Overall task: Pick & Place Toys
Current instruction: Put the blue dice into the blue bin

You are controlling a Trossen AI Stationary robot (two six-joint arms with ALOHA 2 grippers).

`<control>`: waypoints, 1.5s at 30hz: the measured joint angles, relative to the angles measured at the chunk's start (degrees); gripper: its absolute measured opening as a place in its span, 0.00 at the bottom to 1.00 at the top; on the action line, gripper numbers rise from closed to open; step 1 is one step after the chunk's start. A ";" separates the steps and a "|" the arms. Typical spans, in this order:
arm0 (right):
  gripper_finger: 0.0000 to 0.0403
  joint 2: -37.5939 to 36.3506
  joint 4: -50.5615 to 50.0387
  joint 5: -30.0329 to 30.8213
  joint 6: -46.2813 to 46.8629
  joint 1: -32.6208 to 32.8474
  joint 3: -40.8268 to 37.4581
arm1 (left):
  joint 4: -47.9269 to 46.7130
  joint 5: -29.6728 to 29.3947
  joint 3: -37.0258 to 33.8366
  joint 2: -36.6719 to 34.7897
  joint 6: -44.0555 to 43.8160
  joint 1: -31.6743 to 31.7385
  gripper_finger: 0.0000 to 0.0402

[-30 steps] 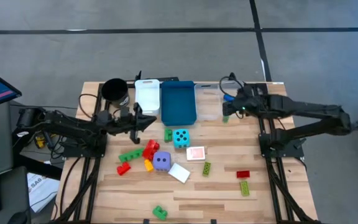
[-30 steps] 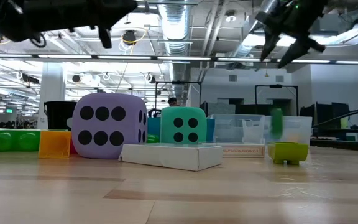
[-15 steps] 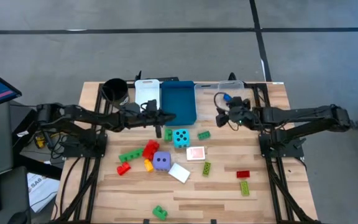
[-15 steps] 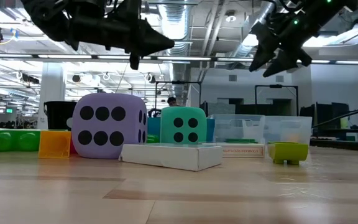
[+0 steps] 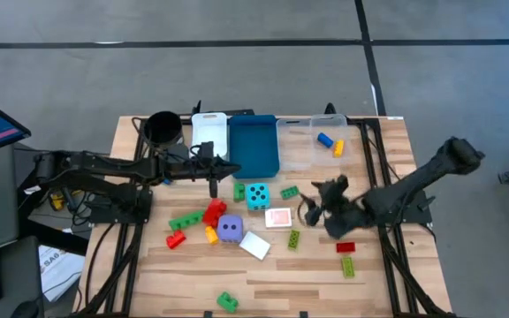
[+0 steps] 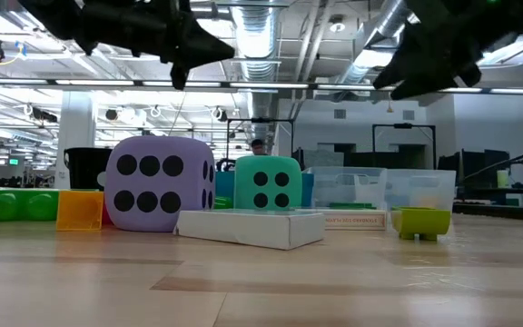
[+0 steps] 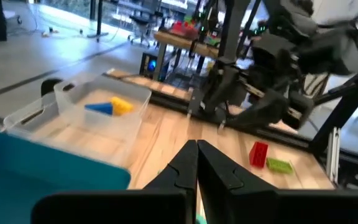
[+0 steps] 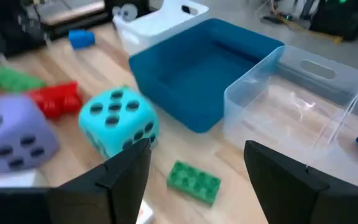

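Right pincer (image 5: 312, 205), fingers spread and empty, has dropped from the clear bin (image 5: 325, 146) at frame top to centre-right, above the desk (image 5: 387, 274) near the white card (image 5: 278, 217). Green brick (image 5: 289, 192) now lies on the desk beside the cyan die (image 5: 256, 195). Left pincer (image 5: 228, 170) clenched, empty, pulled slightly back, left of the blue bin (image 5: 254, 144).

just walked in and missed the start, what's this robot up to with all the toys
It is sorting toys into bins. Right now neither gripper holds anything. The right gripper is open, over the table near the green brick and the cyan die. The left gripper is shut and empty, beside the blue bin. A blue and a yellow brick already lie in the clear bin; most toys are still on the table.
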 joint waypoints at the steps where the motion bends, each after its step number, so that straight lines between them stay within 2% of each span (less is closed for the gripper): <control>1: 0.63 2.26 0.35 1.21 1.09 1.24 0.02 | -1.25 0.00 0.00 -0.51 0.00 0.00 0.00; 4: 0.63 9.02 0.19 3.11 6.17 3.62 -0.02 | -3.23 0.00 0.00 -1.24 -0.06 0.00 0.00; 8: 0.63 16.11 0.43 2.76 14.67 4.37 -0.02 | -3.91 0.00 0.00 -1.27 -0.10 0.00 0.00; 11: 0.63 18.94 2.00 2.73 15.93 4.42 -0.02 | -4.16 0.00 0.00 -1.25 -0.07 0.00 0.00; 17: 0.63 18.24 1.77 2.76 10.00 3.73 0.00 | -4.45 0.00 0.00 -1.23 -0.04 0.00 0.00; 25: 0.63 15.07 -5.38 2.71 9.80 -0.66 0.00 | -4.46 0.00 0.00 -1.23 -0.02 -0.01 0.00; 30: 0.63 13.47 -4.78 1.78 8.21 -4.32 0.00 | -4.48 0.00 0.00 -1.23 -0.02 -0.02 0.00; 34: 0.63 11.46 -3.29 -2.84 3.42 -8.41 0.00 | -4.52 0.00 0.00 -1.23 -0.02 -0.02 0.00; 41: 0.62 6.78 5.30 -18.17 -17.54 -17.71 0.00 | -4.52 0.02 0.00 -1.21 -0.02 -0.02 0.00; 45: 0.57 4.41 6.70 -26.75 -25.55 -21.58 0.00 | -4.80 0.02 0.00 -1.21 -0.01 -0.02 0.00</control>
